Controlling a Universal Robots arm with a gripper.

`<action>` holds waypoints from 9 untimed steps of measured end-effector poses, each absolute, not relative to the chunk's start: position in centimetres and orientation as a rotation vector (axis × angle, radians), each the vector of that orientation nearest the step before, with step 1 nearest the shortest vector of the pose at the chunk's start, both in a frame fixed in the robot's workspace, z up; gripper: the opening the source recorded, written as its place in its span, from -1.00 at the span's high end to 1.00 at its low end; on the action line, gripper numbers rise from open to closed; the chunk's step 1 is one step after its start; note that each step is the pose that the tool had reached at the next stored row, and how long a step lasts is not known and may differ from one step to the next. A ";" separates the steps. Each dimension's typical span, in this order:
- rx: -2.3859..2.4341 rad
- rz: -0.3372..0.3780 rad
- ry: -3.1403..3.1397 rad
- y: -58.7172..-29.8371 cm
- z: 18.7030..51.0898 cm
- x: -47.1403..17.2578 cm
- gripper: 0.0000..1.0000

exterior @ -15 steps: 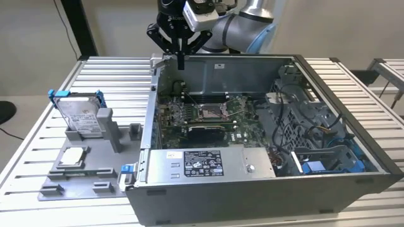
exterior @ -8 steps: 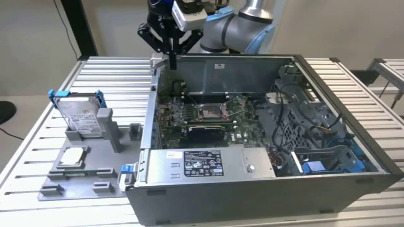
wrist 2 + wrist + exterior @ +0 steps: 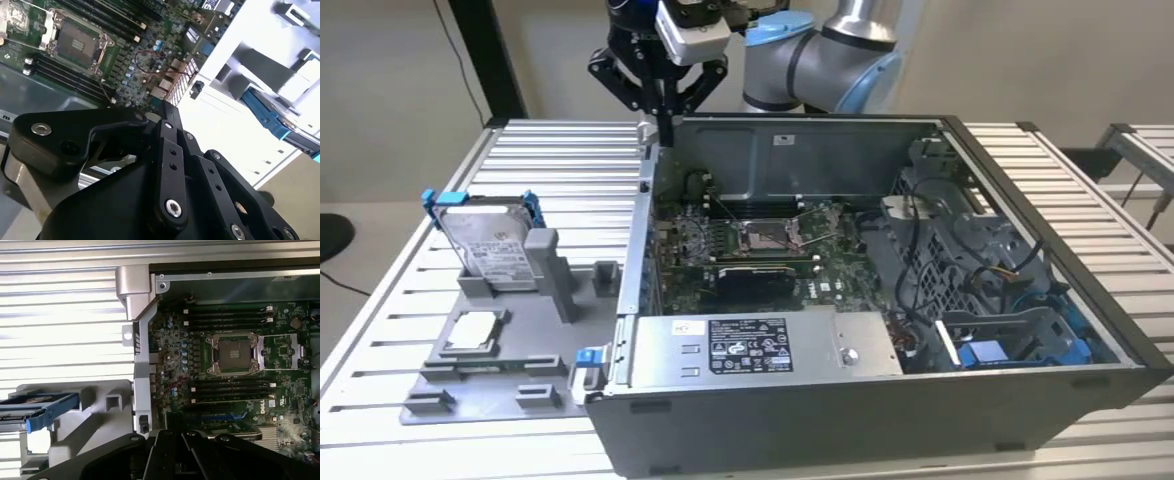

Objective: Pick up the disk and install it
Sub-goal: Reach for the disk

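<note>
**Disk (image 3: pixel 491 240) upright in its holder, untouched**

Stands in the grey holder (image 3: pixel 540 270) on the slatted surface (image 3: pixel 547 150), toward the exterior view's left of the open computer case (image 3: pixel 881 400) (blue frame along its edges). Well apart, over the case's far corner: gripper (image 3: pixel 664 135), jaws closed and empty.

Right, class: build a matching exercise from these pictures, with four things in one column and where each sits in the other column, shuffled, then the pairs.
1. silver-grey hard disk in a blue plastic frame
2. small square silver CPU chip
3. long grey power-supply box with a white label
4. black gripper

A. lying flat on the grey tray, outside the open computer case
B. over the case's far corner, holding nothing
C. standing upright in a grey holder, outside the case
D. inside the case, along its near wall

Pairs: 1-C, 2-A, 3-D, 4-B
</note>
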State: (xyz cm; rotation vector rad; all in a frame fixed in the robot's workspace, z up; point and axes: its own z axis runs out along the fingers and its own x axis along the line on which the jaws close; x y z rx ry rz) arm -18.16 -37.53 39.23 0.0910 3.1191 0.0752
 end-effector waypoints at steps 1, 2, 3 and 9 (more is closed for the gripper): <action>0.087 0.075 3.119 -37.5 39.2 -18.4 1.00; 0.082 0.075 3.119 -37.5 39.2 -18.5 1.00; 0.076 0.075 3.120 -37.5 39.2 -18.7 1.00; 0.028 0.076 3.121 -37.5 39.2 -19.4 1.00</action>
